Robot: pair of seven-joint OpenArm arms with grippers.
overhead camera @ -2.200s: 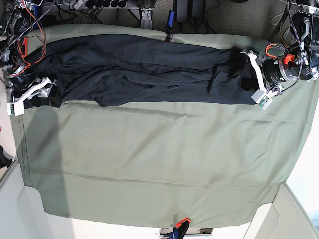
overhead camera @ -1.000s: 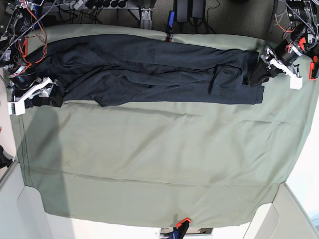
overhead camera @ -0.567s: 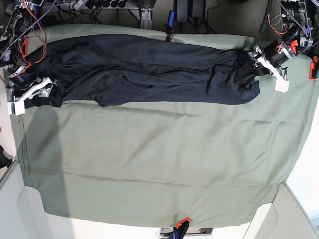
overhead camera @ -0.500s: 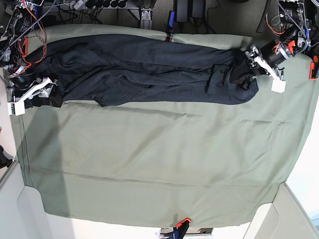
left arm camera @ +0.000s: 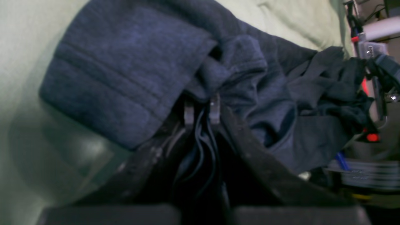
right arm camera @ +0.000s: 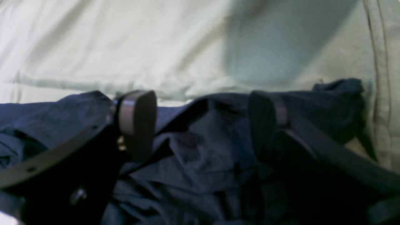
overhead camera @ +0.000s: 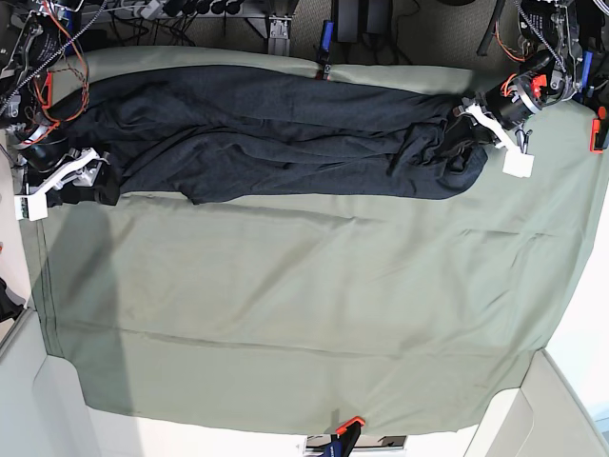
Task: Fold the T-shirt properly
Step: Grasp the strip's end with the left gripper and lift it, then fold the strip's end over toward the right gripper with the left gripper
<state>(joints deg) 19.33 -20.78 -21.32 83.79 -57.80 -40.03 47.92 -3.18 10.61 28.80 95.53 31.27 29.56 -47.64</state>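
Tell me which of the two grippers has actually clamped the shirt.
The left gripper, at the base view's right end: its jaws are shut on a fold of the T-shirt. The right gripper stands wide open over the fabric, gripping nothing.

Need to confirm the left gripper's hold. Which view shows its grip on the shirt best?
Left wrist view: the left gripper is shut on a bunched fold of the shirt. The base view only shows it small at the shirt's end; the right wrist view misses it.

Both arms are black with orange-red wiring, the left gripper (overhead camera: pixel 496 132) and right gripper (overhead camera: pixel 59 183) carrying black fingers
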